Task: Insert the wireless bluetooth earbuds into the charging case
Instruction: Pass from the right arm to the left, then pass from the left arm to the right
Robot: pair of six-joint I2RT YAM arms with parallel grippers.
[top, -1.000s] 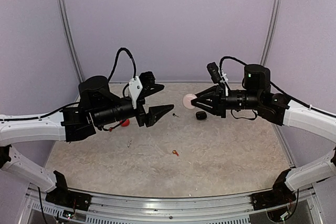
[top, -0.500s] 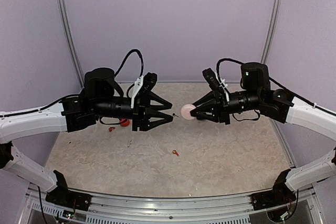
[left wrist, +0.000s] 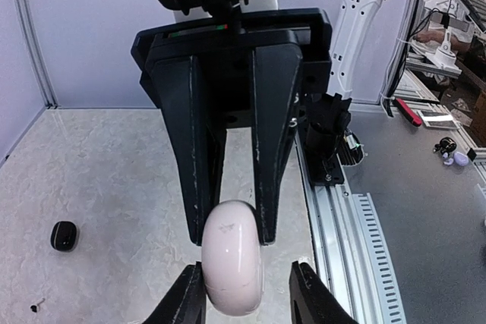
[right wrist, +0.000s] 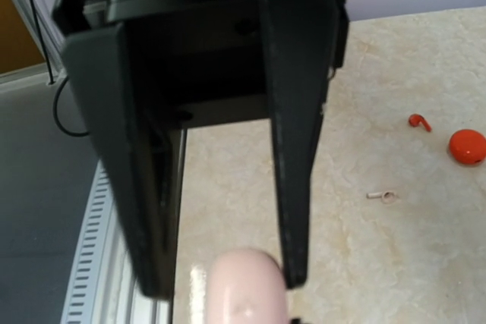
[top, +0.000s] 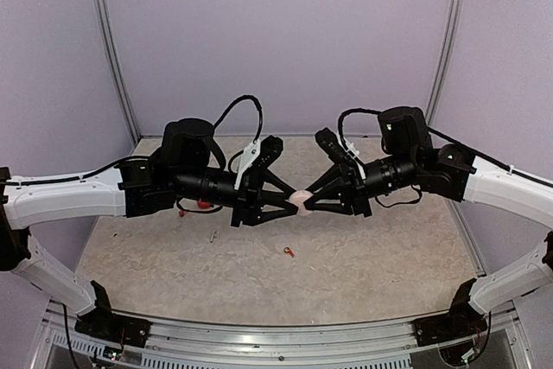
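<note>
The right gripper (top: 304, 201) was clamped on the pale pink case (left wrist: 231, 259), holding it in mid-air above the middle of the table (top: 371, 257). The left gripper (top: 293, 204) faced it from the left. Its fingers (left wrist: 184, 303) were partly spread and straddled the case, with a gap on one side. The case stood on edge, its long axis upright in the left wrist view. The red-orange earbud (top: 288, 252) lay flat on the table near of the grippers. The pale earbud (top: 213, 235) lay further left, its long axis roughly near-to-far. Both were too small to tell which way they pointed.
</note>
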